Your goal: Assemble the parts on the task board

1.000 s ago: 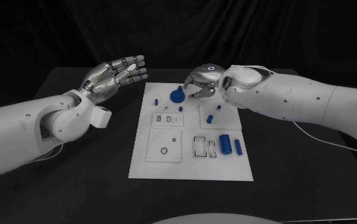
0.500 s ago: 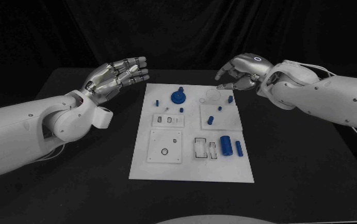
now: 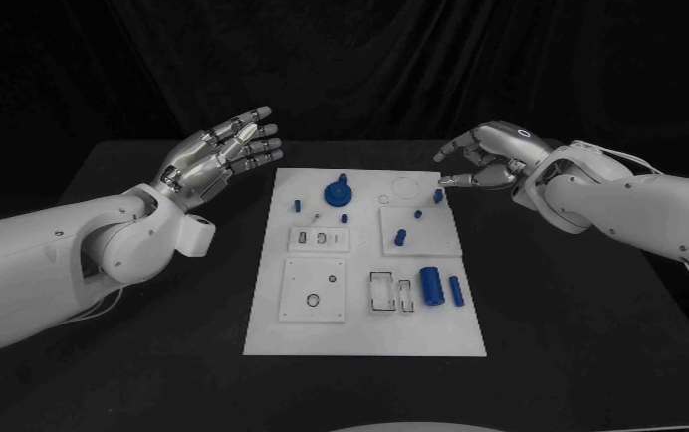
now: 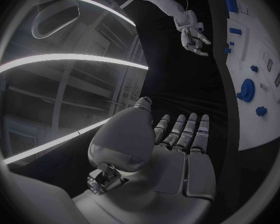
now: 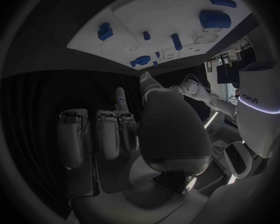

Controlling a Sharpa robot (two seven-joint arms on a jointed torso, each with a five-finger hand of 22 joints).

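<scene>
The white task board (image 3: 366, 327) lies in the middle of the black table, with several small blue parts on it. A round blue part with a post (image 3: 339, 190) stands near its far edge, and a thick blue cylinder (image 3: 429, 280) lies beside a slimmer one (image 3: 457, 291) nearer me. My left hand (image 3: 223, 153) hovers left of the board's far corner, fingers spread, palm up and holding nothing. My right hand (image 3: 481, 158) hangs just past the board's far right corner, fingers loosely bent and apart, with nothing in them. The left wrist view shows that hand (image 4: 193, 35) beside the board (image 4: 271, 119).
Two small white plates with slots (image 3: 321, 239) and a ring hole (image 3: 314, 301) sit on the board's left half. A round recess (image 3: 406, 190) lies at its far right. Bare black table (image 3: 574, 293) runs along both sides of the board.
My right hand has lifted off the far part of the board and drawn back to the right, beyond the board's edge. The left hand has hardly moved.
</scene>
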